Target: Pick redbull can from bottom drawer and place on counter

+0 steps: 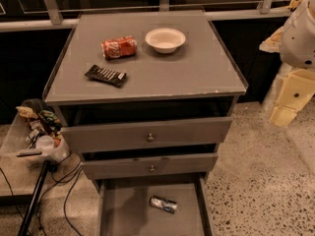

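The redbull can point(163, 204) lies on its side on the floor of the open bottom drawer point(123, 210), right of the middle. The counter point(197, 73) is the grey cabinet top above it. My gripper point(284, 113) hangs from the white arm at the right edge of the view. It is off to the right of the cabinet, higher than the counter, far from the can and holding nothing that I can see.
On the counter lie a red-orange soda can point(118, 47) on its side, a white bowl point(165, 39) and a dark snack bar point(105, 75). Two knobbed drawers point(147, 136) stand slightly open. A clear bin of clutter point(37, 132) and cables point(64, 191) sit at the left.
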{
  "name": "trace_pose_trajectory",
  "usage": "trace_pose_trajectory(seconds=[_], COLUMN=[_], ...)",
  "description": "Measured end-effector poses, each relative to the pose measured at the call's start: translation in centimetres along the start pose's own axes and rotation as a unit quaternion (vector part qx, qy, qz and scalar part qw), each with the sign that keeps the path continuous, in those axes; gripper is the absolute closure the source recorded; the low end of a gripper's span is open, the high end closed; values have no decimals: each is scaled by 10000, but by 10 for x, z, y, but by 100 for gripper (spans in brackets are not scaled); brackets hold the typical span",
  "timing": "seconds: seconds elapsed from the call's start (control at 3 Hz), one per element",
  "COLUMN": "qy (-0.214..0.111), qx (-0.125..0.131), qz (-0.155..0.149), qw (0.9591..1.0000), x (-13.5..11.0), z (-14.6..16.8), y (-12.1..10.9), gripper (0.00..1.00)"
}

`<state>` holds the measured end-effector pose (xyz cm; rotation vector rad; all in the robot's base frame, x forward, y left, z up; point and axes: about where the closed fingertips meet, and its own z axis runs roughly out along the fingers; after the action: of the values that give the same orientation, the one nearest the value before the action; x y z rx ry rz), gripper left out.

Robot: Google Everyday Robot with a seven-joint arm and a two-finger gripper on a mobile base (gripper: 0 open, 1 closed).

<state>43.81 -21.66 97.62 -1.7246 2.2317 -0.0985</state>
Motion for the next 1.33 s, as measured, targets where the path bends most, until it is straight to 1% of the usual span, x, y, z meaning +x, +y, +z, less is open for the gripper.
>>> trace_pose_trajectory(seconds=[0.33,0.67,1.0,1.33], qy=[0,-44,-232,-534], qx=[0,-18,-299,-363], qz=[0,-81,-150,-69], qw=[10000,10000,9992,9979], x=[0,2,4,17], z=[0,10,45,82], y=[0,10,37,69], gripper=[0,0,0,0])
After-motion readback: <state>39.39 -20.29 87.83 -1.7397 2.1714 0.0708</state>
